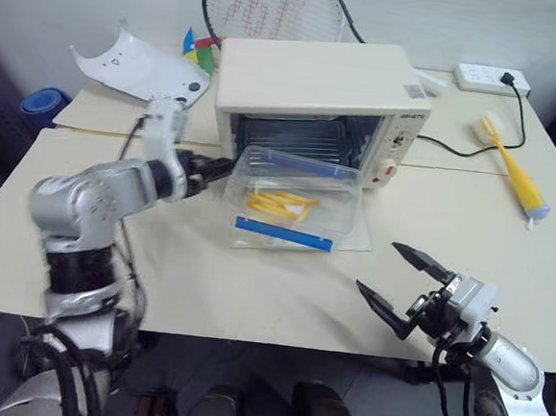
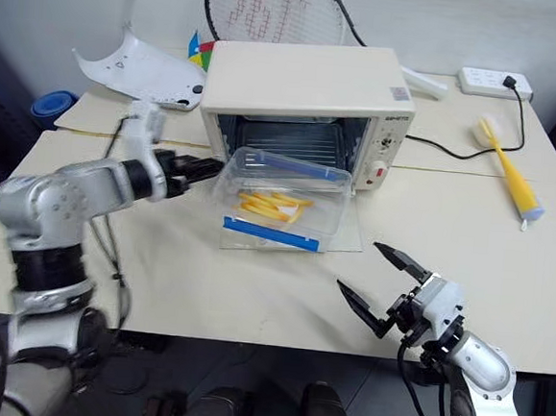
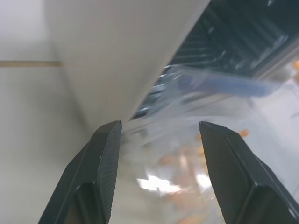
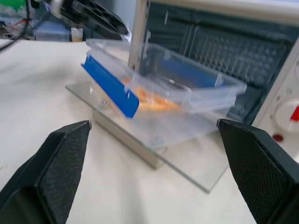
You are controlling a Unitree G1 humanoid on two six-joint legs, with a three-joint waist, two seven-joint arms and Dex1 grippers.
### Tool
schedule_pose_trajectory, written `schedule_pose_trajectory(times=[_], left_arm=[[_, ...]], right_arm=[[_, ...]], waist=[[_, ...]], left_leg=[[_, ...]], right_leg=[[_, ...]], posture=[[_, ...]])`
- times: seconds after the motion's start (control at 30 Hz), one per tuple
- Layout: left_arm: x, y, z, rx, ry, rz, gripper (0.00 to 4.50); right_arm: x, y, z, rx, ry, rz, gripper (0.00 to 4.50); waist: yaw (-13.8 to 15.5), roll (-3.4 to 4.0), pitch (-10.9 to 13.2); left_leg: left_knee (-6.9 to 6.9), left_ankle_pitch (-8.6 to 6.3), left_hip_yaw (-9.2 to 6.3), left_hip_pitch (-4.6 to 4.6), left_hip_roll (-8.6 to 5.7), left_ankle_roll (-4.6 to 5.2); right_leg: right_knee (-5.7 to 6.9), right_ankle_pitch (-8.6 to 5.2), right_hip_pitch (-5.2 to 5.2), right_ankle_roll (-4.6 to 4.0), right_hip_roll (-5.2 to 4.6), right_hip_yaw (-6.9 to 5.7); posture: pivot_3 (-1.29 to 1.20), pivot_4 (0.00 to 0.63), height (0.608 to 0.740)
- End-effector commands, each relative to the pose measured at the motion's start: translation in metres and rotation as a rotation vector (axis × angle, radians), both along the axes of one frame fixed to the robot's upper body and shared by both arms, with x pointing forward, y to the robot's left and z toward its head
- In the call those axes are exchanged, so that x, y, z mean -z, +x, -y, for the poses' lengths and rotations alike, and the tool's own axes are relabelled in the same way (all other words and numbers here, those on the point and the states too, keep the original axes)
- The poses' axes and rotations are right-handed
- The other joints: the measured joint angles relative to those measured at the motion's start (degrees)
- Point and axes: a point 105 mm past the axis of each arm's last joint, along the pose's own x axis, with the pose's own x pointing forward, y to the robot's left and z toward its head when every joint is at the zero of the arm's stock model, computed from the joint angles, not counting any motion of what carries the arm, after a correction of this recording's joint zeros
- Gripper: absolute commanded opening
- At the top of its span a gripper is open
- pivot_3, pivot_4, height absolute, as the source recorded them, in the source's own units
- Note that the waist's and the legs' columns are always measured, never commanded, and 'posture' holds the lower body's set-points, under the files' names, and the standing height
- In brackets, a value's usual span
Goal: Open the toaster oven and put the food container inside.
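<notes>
The cream-white toaster oven point(image 1: 317, 76) stands at the back of the table with its glass door point(image 4: 187, 163) dropped flat onto the tabletop. The clear food container point(image 1: 293, 200), with blue clip strips and orange food strips inside, rests tilted on that door, its far edge at the oven's mouth. My left gripper point(image 1: 218, 170) is at the container's left corner, beside the oven's side wall point(image 3: 117, 56). Its fingers are open, and the container point(image 3: 187, 154) lies just ahead between them. My right gripper point(image 1: 377, 266) hovers open near the table's front edge, facing the container point(image 4: 159, 79), with nothing in it.
A white curved plastic shell point(image 1: 140, 67) lies at the back left. A racket point(image 1: 275, 5) leans behind the oven. A power strip point(image 1: 490, 78) with a black cable and a yellow brush point(image 1: 517, 174) lie at the right.
</notes>
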Motion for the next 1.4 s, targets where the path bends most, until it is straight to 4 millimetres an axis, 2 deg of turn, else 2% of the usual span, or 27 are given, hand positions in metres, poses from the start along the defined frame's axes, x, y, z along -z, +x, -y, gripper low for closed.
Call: schedule_pose_trajectory(times=[0.03,0.13,0.27,0.33,0.37,0.47,0.6,0.67,0.77,0.93,1.07,1.17,1.27,1.33,1.4], left_arm=[[-0.015,-0.028,-0.004,0.238,0.146,0.225,2.17],[0.009,-0.056,-0.001,0.499,0.344,0.270,1.27],[0.041,-0.074,0.013,0.673,0.333,0.239,0.03],[0.046,-0.079,0.012,0.679,0.355,0.253,0.00],[0.040,-0.078,0.013,0.624,0.282,0.268,0.00],[0.046,-0.090,0.015,0.640,0.244,0.243,0.00],[0.043,-0.074,0.024,0.630,0.199,0.253,0.00],[0.046,-0.071,0.036,0.675,0.219,0.265,0.00],[0.047,-0.052,0.062,0.650,0.197,0.324,0.00],[0.040,-0.022,0.083,0.560,0.128,0.389,0.00],[0.021,0.012,0.083,0.394,0.097,0.505,0.00],[0.009,0.034,0.079,0.272,0.046,0.538,0.00],[0.001,0.043,0.079,0.225,0.023,0.579,0.00],[0.000,0.042,0.080,0.239,0.017,0.590,0.00],[-0.001,0.036,0.076,0.271,0.002,0.594,0.00]], right_arm=[[-0.001,-0.007,-0.016,-0.107,-0.032,-0.070,4.11],[0.002,-0.007,-0.029,-0.169,-0.083,-0.128,3.23],[0.002,-0.005,-0.050,-0.280,-0.120,-0.178,1.88],[-0.003,-0.003,-0.052,-0.262,-0.082,-0.181,1.28],[-0.005,0.004,-0.049,-0.196,-0.010,-0.189,0.93],[0.000,0.008,-0.060,-0.206,-0.059,-0.160,0.05],[-0.009,0.019,-0.069,-0.274,-0.097,-0.133,0.05],[-0.015,0.028,-0.069,-0.271,-0.114,-0.119,0.05],[-0.024,0.044,-0.071,-0.237,-0.109,-0.097,0.05],[-0.041,0.077,-0.078,-0.181,-0.143,-0.026,0.05],[-0.064,0.112,-0.077,-0.093,-0.133,0.050,0.05],[-0.073,0.134,-0.076,-0.037,-0.141,0.096,0.05],[-0.080,0.154,-0.072,0.048,-0.139,0.129,0.05],[-0.084,0.159,-0.071,0.053,-0.127,0.146,0.05],[-0.089,0.154,-0.071,0.022,-0.102,0.157,0.05]], waist=[[-0.2,0.01,0.0],[0.0,0.04,0.0],[0.9,0.08,0.0],[1.3,0.07,0.0],[1.4,0.06,0.0],[1.3,0.06,0.0],[1.2,0.06,0.0],[1.2,0.06,0.0],[1.4,0.06,0.0],[0.5,0.03,0.0],[-0.1,0.02,0.0],[-0.2,0.01,0.0],[-0.3,0.01,0.0],[-0.4,0.01,0.0],[-0.5,0.01,0.0]], left_leg=[[0.00,0.00,0.00,0.00,0.01,0.00],[-0.02,0.00,-0.01,0.01,0.02,0.01],[-0.01,0.01,-0.04,0.02,0.00,0.07],[-0.03,-0.01,-0.04,-0.01,0.00,0.11],[-0.06,-0.02,-0.07,-0.04,0.02,0.12],[-0.11,-0.07,-0.08,-0.09,0.02,0.15],[0.02,-0.06,-0.02,-0.07,0.00,0.18],[0.05,-0.04,-0.03,-0.01,-0.01,0.16],[0.01,-0.04,-0.07,0.00,-0.04,0.17],[0.03,-0.06,0.03,-0.16,-0.08,0.20],[0.12,-0.01,0.03,-0.16,-0.06,0.12],[0.14,0.01,0.02,-0.16,-0.05,0.09],[0.11,0.01,0.02,-0.16,-0.08,0.09],[0.08,0.01,0.02,-0.18,-0.09,0.09],[0.06,0.01,0.02,-0.18,-0.07,0.09]], right_leg=[[-0.03,0.00,0.01,-0.01,0.00,0.01],[-0.14,-0.02,0.09,-0.05,-0.03,0.01],[-0.27,0.00,0.18,-0.09,-0.09,0.01],[-0.28,0.00,0.16,-0.09,-0.09,0.01],[-0.29,0.00,0.12,-0.09,-0.08,0.00],[-0.32,0.00,0.07,-0.09,-0.06,-0.02],[-0.28,0.01,0.11,-0.09,-0.06,0.00],[-0.22,0.01,0.17,-0.09,-0.06,-0.02],[-0.18,0.01,0.15,-0.09,-0.07,-0.03],[-0.19,0.02,-0.06,-0.07,-0.06,-0.02],[-0.07,0.02,-0.07,-0.07,-0.05,-0.06],[-0.04,0.02,-0.09,-0.07,-0.04,-0.08],[-0.02,0.02,-0.13,-0.07,-0.06,-0.08],[-0.02,0.02,-0.17,-0.06,-0.07,-0.09],[-0.01,0.03,-0.19,-0.06,-0.07,-0.09]], posture=[[0.00,0.150,0.740],[0.00,0.150,0.740],[0.00,0.150,0.740],[0.00,0.150,0.740],[0.00,0.150,0.740],[0.00,0.150,0.740],[0.00,0.150,0.740],[0.00,0.150,0.740],[0.00,0.150,0.740],[0.00,0.150,0.740],[0.00,0.150,0.740],[0.00,0.150,0.740],[0.00,0.150,0.740],[0.00,0.150,0.740],[0.00,0.150,0.740]])
